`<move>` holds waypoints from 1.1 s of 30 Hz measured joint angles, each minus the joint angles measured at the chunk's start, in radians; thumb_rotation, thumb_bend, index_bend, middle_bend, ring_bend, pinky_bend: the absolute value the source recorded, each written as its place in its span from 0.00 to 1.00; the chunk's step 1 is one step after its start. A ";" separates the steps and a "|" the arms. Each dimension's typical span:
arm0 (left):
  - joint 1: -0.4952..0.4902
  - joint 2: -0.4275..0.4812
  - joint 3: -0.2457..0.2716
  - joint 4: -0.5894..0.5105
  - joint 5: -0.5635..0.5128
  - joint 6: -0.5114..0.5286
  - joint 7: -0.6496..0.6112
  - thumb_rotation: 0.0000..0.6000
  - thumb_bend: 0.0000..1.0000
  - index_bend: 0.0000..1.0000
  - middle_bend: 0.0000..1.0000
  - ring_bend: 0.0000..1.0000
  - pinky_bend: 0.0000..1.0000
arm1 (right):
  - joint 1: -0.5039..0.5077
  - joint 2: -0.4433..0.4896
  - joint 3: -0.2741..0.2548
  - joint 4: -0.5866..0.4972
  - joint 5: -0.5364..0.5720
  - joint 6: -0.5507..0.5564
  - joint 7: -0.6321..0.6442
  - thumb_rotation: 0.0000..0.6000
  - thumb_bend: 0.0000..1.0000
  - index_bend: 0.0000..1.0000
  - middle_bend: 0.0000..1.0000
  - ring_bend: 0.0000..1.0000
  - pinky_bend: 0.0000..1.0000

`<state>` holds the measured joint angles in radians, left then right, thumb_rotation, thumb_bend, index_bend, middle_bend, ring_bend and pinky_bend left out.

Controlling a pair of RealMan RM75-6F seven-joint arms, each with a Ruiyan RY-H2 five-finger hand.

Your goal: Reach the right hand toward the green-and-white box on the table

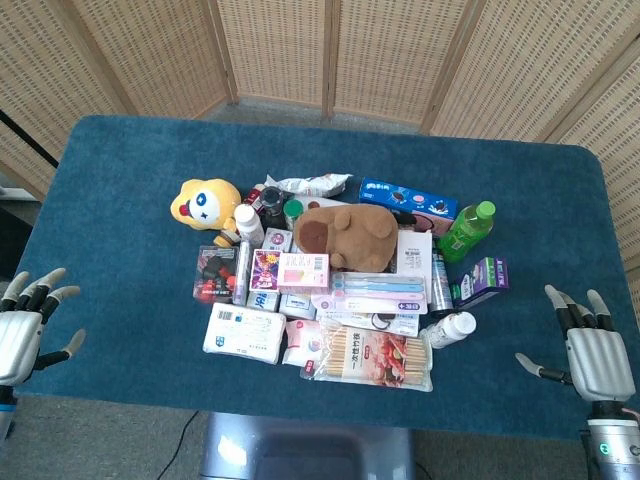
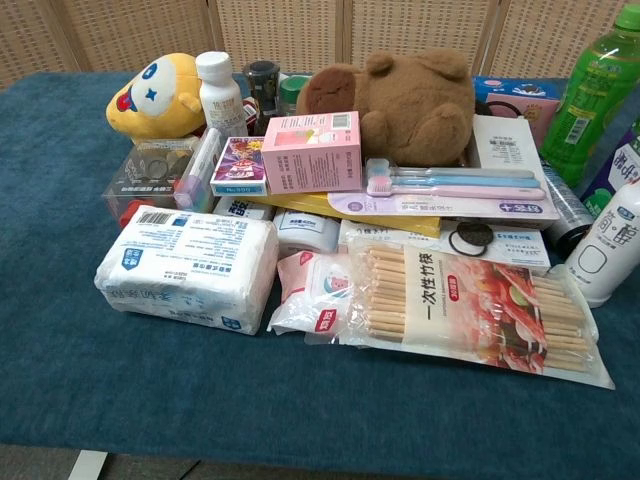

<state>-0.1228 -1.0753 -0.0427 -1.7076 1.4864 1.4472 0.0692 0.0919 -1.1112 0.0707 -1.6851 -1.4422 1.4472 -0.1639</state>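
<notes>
— Where were the hands?

— Nearest of all, at the table's (image 1: 110, 160) front edge. The right hand (image 1: 590, 352) lay at the near right corner, empty, fingers spread. The left hand (image 1: 25, 322) lay at the near left corner, likewise empty and spread. Both were well apart from the pile.

— And the pile, front to back?

— A chopsticks pack (image 1: 370, 358) lay nearest, with a white tissue pack (image 1: 243, 333) to its left and a small white bottle (image 1: 450, 328) to its right. Behind came toothbrushes (image 1: 378, 288) and a pink box (image 1: 303, 271).

— The green-and-white box?

— The green-and-white box (image 1: 482, 279) stood at the pile's right edge, beyond the white bottle, just in front of the green bottle (image 1: 466, 230). Farther back sat the brown plush (image 1: 345, 235), the yellow plush (image 1: 204, 203) and a blue cookie box (image 1: 407, 199).
</notes>
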 measured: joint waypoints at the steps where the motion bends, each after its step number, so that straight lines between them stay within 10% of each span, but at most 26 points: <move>1: -0.001 0.000 0.001 -0.002 0.001 -0.002 0.000 0.86 0.37 0.27 0.14 0.19 0.00 | 0.001 0.000 0.001 0.000 0.000 0.000 0.001 0.63 0.08 0.03 0.17 0.24 0.00; 33: 0.004 0.046 0.010 -0.081 0.030 0.019 0.035 0.86 0.37 0.26 0.14 0.19 0.00 | 0.168 -0.046 0.094 0.183 0.055 -0.218 0.350 0.64 0.07 0.02 0.17 0.24 0.00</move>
<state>-0.1185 -1.0292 -0.0327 -1.7889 1.5166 1.4662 0.1039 0.2598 -1.1574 0.1644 -1.5020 -1.3876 1.2288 0.1863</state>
